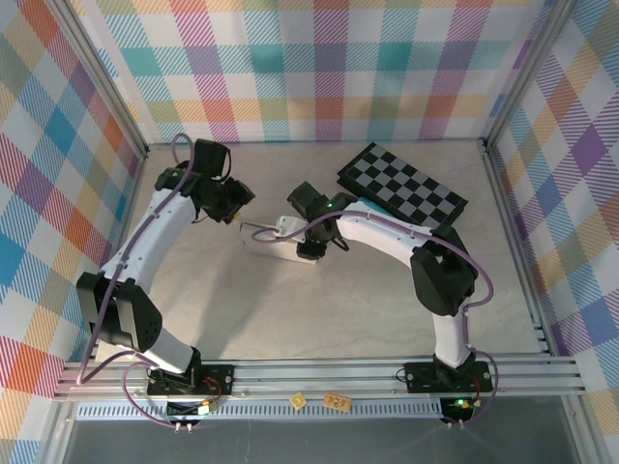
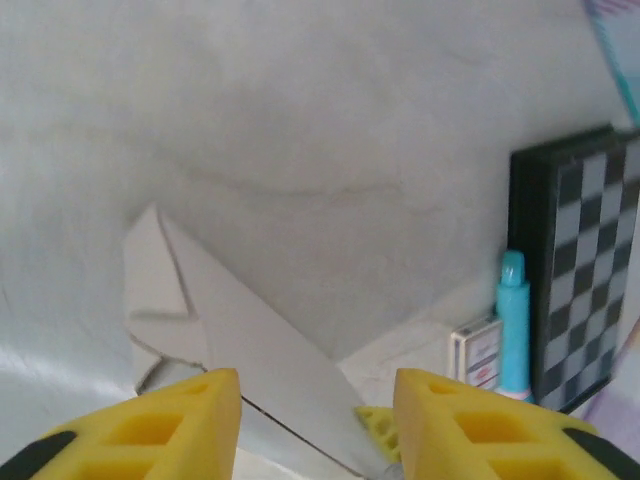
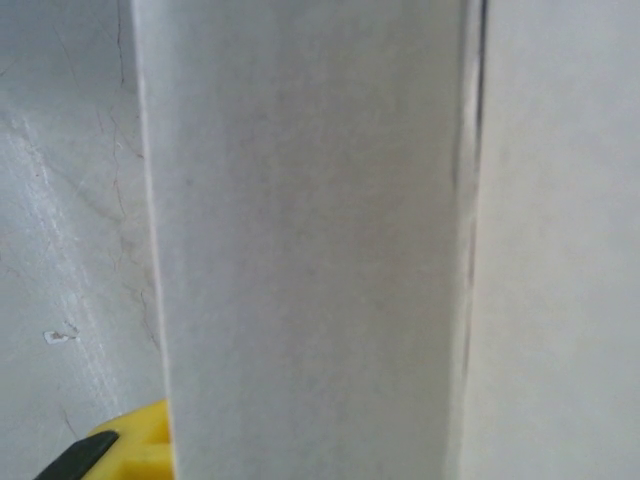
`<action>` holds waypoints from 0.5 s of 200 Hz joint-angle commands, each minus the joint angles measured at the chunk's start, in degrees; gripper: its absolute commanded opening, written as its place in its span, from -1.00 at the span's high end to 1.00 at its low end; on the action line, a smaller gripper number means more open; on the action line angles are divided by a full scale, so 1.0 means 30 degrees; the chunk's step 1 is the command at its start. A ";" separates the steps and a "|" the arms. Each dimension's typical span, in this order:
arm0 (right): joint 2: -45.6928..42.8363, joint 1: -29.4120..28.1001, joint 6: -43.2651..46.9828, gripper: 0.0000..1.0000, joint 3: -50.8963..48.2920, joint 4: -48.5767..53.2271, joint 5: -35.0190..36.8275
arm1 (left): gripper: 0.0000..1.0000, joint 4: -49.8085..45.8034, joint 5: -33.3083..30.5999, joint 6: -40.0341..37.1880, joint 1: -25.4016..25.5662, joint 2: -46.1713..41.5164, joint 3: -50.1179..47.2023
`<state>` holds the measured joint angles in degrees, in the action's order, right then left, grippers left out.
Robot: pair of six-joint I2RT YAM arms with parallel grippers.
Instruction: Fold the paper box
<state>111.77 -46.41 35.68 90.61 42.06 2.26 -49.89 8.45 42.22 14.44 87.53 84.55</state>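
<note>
The paper box (image 1: 263, 240) is white thin cardboard, partly folded, held up off the table between the two arms. My left gripper (image 1: 239, 211) hovers at its far left end. In the left wrist view its yellow fingers stand apart, and a raised flap of the paper box (image 2: 235, 320) runs slantwise through the gap of the left gripper (image 2: 318, 390) without being pinched. My right gripper (image 1: 302, 242) holds the box's right end. Close-up, a panel of the paper box (image 3: 300, 240) stands against one yellow finger (image 3: 130, 452) and hides the other.
A black-and-grey checkered board (image 1: 401, 188) lies at the back right, close behind the right arm. Beside the board (image 2: 575, 280) lie a teal tube (image 2: 512, 320) and a small printed packet (image 2: 477, 352). Plaid walls close in the table on three sides.
</note>
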 commanded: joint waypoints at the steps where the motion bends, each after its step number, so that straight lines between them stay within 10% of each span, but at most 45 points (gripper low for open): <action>1: -0.0539 0.0333 0.0672 0.50 -0.0610 0.1495 -0.1326 | 0.26 -0.0254 -0.0569 -0.9790 0.0007 -0.1129 -0.0776; 100: -0.1879 0.1702 0.1556 0.49 -0.1866 0.2089 -0.2745 | 0.08 0.1836 0.2457 -1.7235 0.0861 -0.1113 -0.2823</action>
<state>107.50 -41.19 39.07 86.00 46.09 -3.33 -45.95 12.84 -2.57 16.32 82.56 75.44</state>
